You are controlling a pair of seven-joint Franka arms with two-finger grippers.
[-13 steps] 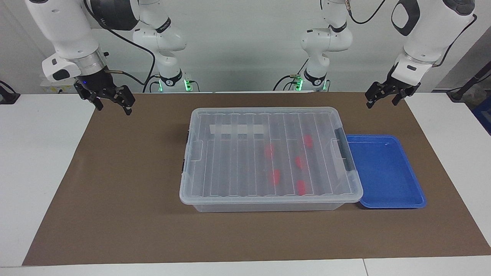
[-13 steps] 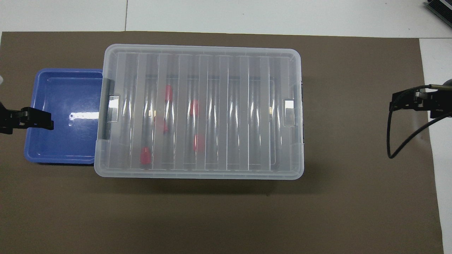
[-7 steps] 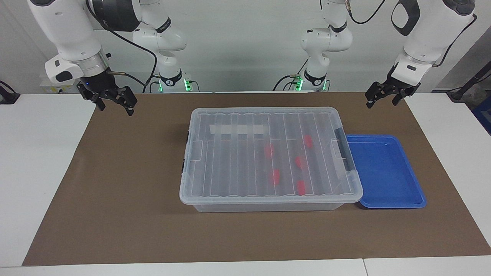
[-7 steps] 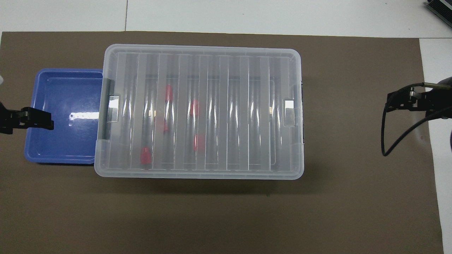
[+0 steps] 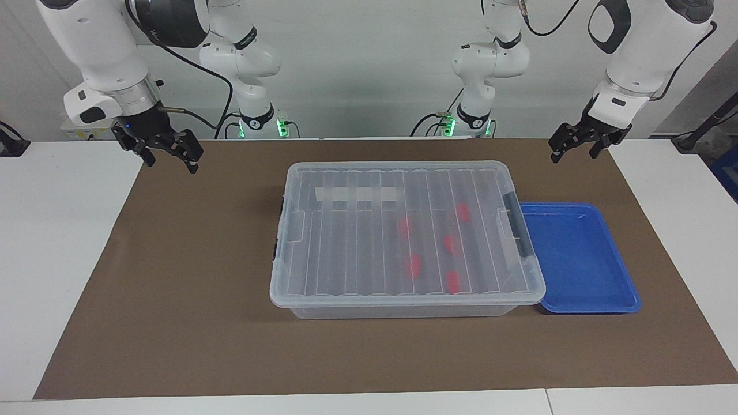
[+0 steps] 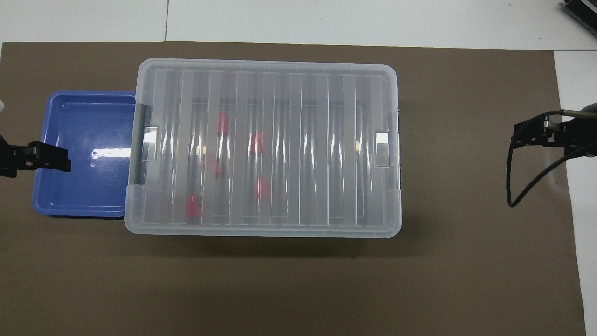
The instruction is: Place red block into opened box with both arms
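Because the red blocks (image 5: 453,281) already lie inside the box (image 5: 403,311) and the ribbed lid (image 5: 357,242) sits closed on top, the placing work appears finished, or else the cycle stands at its very start. Five red shapes show through the lid, all in the half of the box toward the left arm's end of the desk (image 5: 57,242). None lies outside the box.

The box rests on the brown mat (image 5: 190,288) near the middle of the desk. The blue tray (image 5: 599,302) lies flat just beside the box, at the left arm's end, with nothing in it.

The left claw (image 5: 575,148) hangs in the air over the mat's corner at its own end, fingers spread, pinching nothing. The right claw (image 5: 167,154) hangs over the mat's edge at its own end, also spread and carrying nothing. Both are well apart from the box.

Judgement: the step in hand is a parked pose. If more work is due, the next move calls for both arms to reach the black side handles (image 5: 515,222) and lift the lid evenly, one claw at each end, so that it does not tilt or jam.
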